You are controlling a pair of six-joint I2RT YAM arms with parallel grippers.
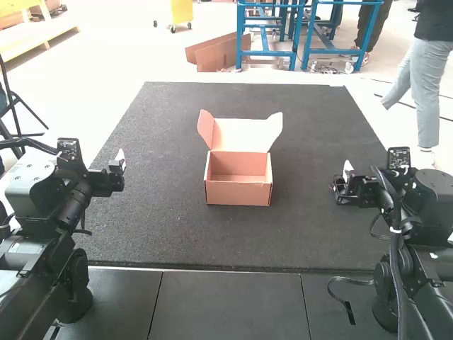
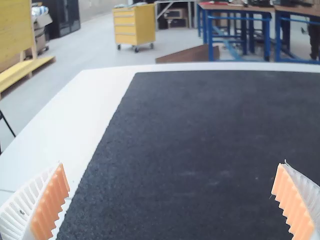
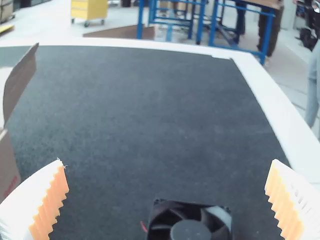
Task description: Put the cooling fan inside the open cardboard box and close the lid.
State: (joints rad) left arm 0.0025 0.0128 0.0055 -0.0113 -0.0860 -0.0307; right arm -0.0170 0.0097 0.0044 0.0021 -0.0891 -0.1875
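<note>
One cooling fan [image 3: 189, 223] is being shown lying flat, just ahead of the right gripper [image 3: 166, 167], which is being held spread wide, grasping nothing; that arm is judged nearer. Beyond, toward nine o'clock, the open cardboard box [image 1: 238, 191] is being shown, lid [image 1: 244, 134] raised. Farther still at nine o'clock, the left gripper [image 2: 170, 167] is being held likewise spread.

So the box [image 1: 238, 180] is that pinkish-tan cardboard colour, with the inside of the lid [image 1: 241, 134] paler, almost cream. The mat [image 1: 141, 205] under it is black with a fine grainy speckle, and the worktop [image 2: 65, 125] round it is plain white. The fan [image 3: 189, 222] is black with a grey hub and a tiny bit of red at its edge. The left hand [image 2: 167, 200] and right hand [image 3: 167, 195] both have white ribbed fingers [image 2: 20, 210] with orange zigzag pads [image 3: 50, 200].
</note>
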